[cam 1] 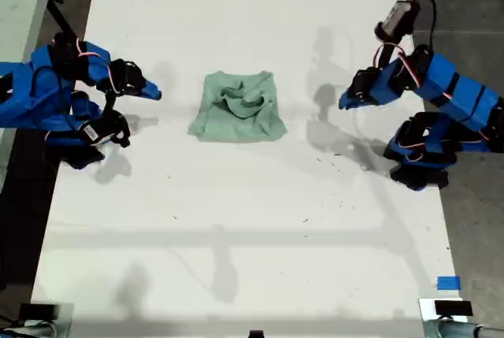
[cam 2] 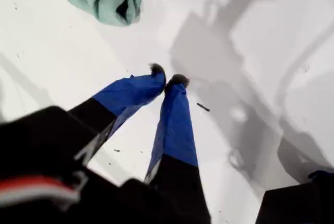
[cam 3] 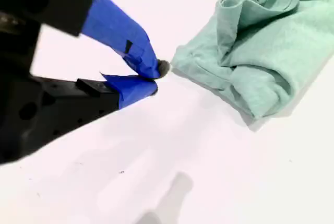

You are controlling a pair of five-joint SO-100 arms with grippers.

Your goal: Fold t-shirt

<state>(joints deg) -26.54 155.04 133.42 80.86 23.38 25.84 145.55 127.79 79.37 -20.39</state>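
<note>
Hovering empty, my second gripper (cam 3: pixel 156 80) has its jaws closed tip to tip on nothing, just beside the near edge of the t-shirt (cam 1: pixel 238 107); my first gripper (cam 2: pixel 168 83) is likewise pinched closed and empty, farther off. In the exterior view the garment lies bunched mid-table (cam 1: pixel 252 228), between the arms, the second at the view's left, the first at the view's right. Judgement: the second is nearer, and the bundle's slightly longer axis runs left to right.
</note>
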